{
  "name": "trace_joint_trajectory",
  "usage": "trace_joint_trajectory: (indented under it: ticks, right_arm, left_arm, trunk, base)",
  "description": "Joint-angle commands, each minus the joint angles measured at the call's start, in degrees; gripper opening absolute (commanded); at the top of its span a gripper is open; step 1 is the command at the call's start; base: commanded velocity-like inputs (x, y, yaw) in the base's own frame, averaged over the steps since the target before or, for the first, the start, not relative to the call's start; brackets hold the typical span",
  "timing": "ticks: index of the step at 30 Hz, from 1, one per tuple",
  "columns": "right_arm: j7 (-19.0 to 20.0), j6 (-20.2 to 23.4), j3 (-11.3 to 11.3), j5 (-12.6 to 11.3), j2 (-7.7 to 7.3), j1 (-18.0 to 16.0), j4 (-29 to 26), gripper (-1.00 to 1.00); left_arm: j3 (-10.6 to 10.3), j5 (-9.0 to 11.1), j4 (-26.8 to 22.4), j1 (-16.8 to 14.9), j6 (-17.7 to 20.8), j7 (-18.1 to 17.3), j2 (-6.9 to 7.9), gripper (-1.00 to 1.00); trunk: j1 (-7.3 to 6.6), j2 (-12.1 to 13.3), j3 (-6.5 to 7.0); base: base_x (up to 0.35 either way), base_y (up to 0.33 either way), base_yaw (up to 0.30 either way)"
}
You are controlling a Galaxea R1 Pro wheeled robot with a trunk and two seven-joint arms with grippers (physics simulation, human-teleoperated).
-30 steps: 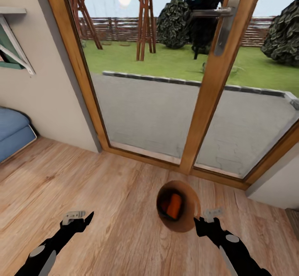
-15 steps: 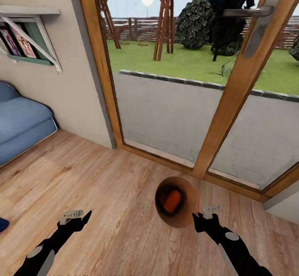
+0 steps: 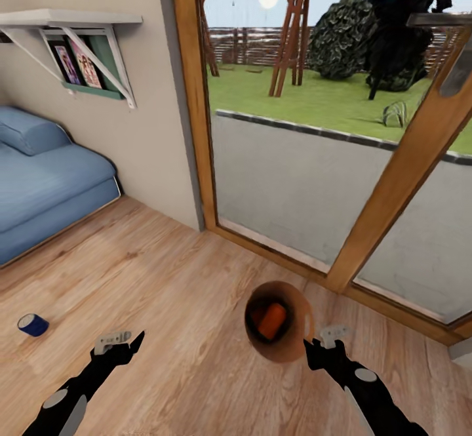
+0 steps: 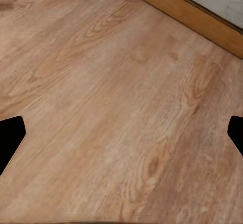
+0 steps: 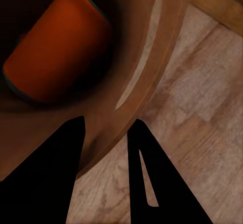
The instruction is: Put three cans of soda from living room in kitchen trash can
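Now right jaws (image 5: 104, 138) clamped on bin (image 3: 295, 344) rim, orange can (image 3: 271, 320) inside, left jaws (image 3: 121, 341) apart.

Wood plank floor (image 3: 170, 278) fills the lower half of my head view, light oak grain running diagonally; my left wrist view has the same planks (image 4: 121, 113). Light-blue sofa (image 3: 46, 187) sits at the left edge, cushion at its far end. White wall shelf (image 3: 72, 19) with angled brackets at upper left, framed pictures (image 3: 75, 65) beneath it on a green ledge. Beige wall (image 3: 147, 115) runs down to the wood-framed glass doors (image 3: 196, 108), frame post tilting through the right side. Steel door handle (image 3: 455, 62) at upper right edge. Outside: grey paved patio (image 3: 295, 180), lawn (image 3: 308, 98), wooden swing frame (image 3: 288, 23), dark bushes (image 3: 344, 36), fence (image 3: 242, 39).
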Motion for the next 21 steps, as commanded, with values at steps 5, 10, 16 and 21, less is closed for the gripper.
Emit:
trace_joint_trajectory:
  ticks: [5,10,16,21]
  right_arm:
    - [0.14,-0.06,0.09,-0.35,0.03,-0.01,0.32,-1.0]
    - [0.15,-0.07,0.12,-0.35,0.03,-0.02,0.4,-1.0]
    - [0.15,-0.08,0.14,-0.35,0.03,-0.01,0.45,-1.0]
    - [0.16,-0.14,0.2,-0.35,0.08,-0.03,0.49,-1.0]
  left_arm:
    - [0.0,-0.01,0.01,0.04,-0.08,0.01,0.0,1.0]
    - [0.0,-0.01,0.01,0.05,-0.11,0.07,0.0,1.0]
    - [0.0,-0.01,0.01,0.05,-0.12,0.1,0.0,1.0]
    - [0.0,-0.01,0.01,0.05,-0.12,0.17,-0.03,1.0]
  trunk:
    - [0.0,0.0,0.01]
    - [0.0,0.0,0.01]
    - [0.0,0.0,0.01]
    - [0.0,0.0,0.01]
  base:
    - [0.0,0.0,0.254]
    - [0.0,0.0,0.254]
    - [0.0,0.0,0.254]
    - [0.0,0.0,0.254]
